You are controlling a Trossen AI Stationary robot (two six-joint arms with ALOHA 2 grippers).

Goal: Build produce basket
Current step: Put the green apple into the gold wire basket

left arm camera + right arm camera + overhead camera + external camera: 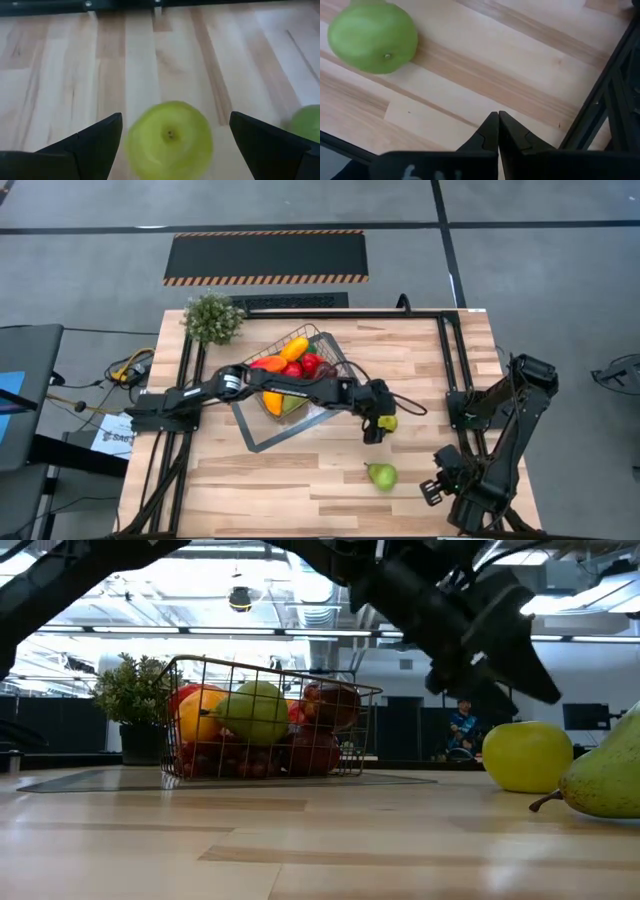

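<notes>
Right of centre in the high view, the left gripper point(376, 428) hangs wide open above a yellow-green apple point(388, 422), perhaps not touching it. The basket point(322, 345) sits centre-left, full. A pear point(381, 475) lies lower down. The right gripper point(498, 131) waits, pinched closed and empty, at lower right.

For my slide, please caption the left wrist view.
Open left gripper points at a yellow-green apple on the wooden table.

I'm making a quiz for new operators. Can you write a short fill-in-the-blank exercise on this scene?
1. The left gripper hangs with its jaws ___ above the yellow-green apple.
2. The right gripper is ___ and holds nothing.
3. The pear lies on the ___, outside the basket.
4. The potted plant stands beside the ___.

Missing words: open; shut; table; basket
</notes>
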